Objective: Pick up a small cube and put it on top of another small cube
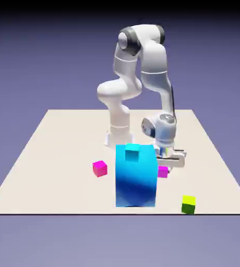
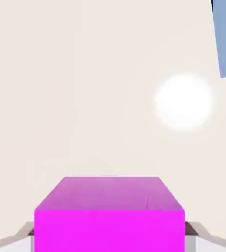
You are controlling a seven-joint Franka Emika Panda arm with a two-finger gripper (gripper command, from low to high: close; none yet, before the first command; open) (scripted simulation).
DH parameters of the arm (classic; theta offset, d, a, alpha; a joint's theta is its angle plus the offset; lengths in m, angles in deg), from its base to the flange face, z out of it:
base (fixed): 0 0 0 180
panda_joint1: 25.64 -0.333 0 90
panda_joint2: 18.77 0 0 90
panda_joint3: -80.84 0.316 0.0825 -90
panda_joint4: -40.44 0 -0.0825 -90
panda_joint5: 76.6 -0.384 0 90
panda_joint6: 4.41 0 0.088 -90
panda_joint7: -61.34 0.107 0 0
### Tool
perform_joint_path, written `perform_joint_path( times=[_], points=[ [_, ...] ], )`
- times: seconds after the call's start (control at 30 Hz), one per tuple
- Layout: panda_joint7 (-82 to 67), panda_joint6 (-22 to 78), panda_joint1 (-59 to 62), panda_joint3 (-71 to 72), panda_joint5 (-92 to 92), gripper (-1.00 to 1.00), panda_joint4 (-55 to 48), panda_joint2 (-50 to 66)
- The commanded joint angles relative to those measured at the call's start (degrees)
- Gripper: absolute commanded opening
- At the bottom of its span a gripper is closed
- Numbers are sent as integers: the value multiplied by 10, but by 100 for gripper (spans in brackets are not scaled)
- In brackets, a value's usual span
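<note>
Both fingers (image 2: 196, 231) flank magenta cube (image 2: 110, 216) (table edges distant).

No writing, label, brand mark, number or sign can be read in either view — every surface that shows (the tiny purplish-magenta cube (image 2: 109, 216), the big glossy blue block (image 1: 136, 177), the pale beige table (image 1: 54, 151)) is plain, unmarked colour.

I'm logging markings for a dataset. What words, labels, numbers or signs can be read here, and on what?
None: no text in either view.
Magenta cube, pink cube, blue block, teal cube, yellow-green cube: plain faces.
Arm, gripper and table: unmarked.
</note>
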State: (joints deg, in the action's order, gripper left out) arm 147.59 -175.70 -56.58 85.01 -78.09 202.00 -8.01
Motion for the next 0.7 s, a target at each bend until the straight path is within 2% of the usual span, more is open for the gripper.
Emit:
perform_joint_path(
  times=[0.0, 0.13, 0.2, 0.43, 0.67],
  points=[
    [-2, 18, 3, 3, -4, -100, 4, -21],
    [-11, 83, 13, 16, -16, -100, 17, -100],
    [-16, 84, 19, -4, -16, -100, -2, -96],
    [-152, 38, -87, -82, 103, -100, -64, -114],
    [-326, 37, -66, -215, 205, -100, -125, -162]
  ],
)
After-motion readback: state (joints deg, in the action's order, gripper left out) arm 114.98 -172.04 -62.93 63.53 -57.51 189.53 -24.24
